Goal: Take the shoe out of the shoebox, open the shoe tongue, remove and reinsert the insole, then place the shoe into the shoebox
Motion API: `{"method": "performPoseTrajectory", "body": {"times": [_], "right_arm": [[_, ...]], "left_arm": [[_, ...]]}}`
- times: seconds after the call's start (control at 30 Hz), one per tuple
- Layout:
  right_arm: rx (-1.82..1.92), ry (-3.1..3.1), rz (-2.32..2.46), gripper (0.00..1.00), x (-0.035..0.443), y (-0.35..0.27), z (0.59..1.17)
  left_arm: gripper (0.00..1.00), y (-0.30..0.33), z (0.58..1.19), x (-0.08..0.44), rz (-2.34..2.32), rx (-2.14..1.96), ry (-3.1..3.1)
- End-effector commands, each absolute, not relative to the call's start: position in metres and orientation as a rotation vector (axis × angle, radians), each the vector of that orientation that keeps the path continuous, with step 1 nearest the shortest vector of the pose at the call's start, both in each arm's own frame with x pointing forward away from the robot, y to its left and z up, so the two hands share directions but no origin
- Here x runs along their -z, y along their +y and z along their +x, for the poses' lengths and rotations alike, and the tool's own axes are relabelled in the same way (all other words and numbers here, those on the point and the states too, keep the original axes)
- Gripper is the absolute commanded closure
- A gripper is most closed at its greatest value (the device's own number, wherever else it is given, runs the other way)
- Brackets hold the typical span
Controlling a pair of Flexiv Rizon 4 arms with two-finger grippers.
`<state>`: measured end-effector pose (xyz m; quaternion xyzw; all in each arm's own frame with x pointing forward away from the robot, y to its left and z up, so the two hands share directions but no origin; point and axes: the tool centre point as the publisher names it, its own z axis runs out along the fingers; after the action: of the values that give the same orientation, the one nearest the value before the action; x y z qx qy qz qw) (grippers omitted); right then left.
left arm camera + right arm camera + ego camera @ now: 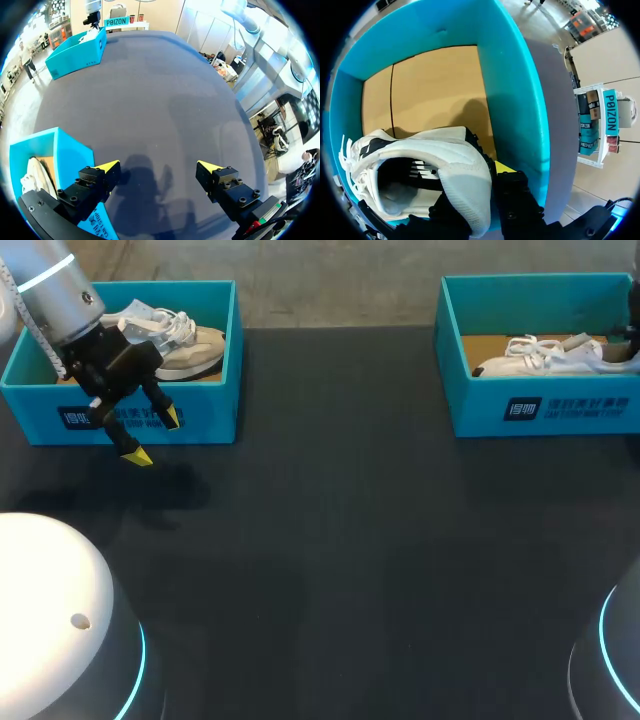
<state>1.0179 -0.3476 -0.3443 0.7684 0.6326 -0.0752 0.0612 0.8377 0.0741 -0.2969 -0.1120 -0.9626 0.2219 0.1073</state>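
Left gripper (153, 437) (158, 166): we find it hanging over the dark table (350, 540), just in front of the left shoebox (215, 410) (65, 150). Its yellow-tipped fingers are spread wide with nothing between them, and it touches neither the box nor the table.

Left shoebox: teal, at the table's far left corner. A pale left shoe (195, 348) (37, 172) lies inside it, with the laces bunched on top.

Right shoebox (480, 405) (515, 90) (75, 52): teal, at the far right, well apart from the other box. The white right shoe (545, 355) (455, 175) lies on its cardboard floor (435, 90), toe toward the box's left end.

Right gripper (480, 190): it is down inside the right shoebox at the shoe's heel. One yellow tip shows just outside the heel, next to the box wall. The other finger is covered by the heel collar, so we judge, with some reserve, that the fingers are clamped on the heel of the right shoe. The shoe's opening faces the wrist camera.
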Motion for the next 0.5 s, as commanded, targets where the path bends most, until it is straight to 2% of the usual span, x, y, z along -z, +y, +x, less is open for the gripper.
{"method": "performPoseTrajectory", "body": {"times": [0.03, 0.5], "right_arm": [[0.218, 1.924, 2.326, 1.0, 0.349, -0.348, 1.019], [0.206, 1.969, 2.305, 1.0, 0.366, -0.342, 1.027]], "left_arm": [[0.0, 0.075, 0.838, 0.297, -0.332, -0.655, -2.833], [0.0, 0.075, 0.838, 0.297, -0.332, -0.655, -2.833]]}}
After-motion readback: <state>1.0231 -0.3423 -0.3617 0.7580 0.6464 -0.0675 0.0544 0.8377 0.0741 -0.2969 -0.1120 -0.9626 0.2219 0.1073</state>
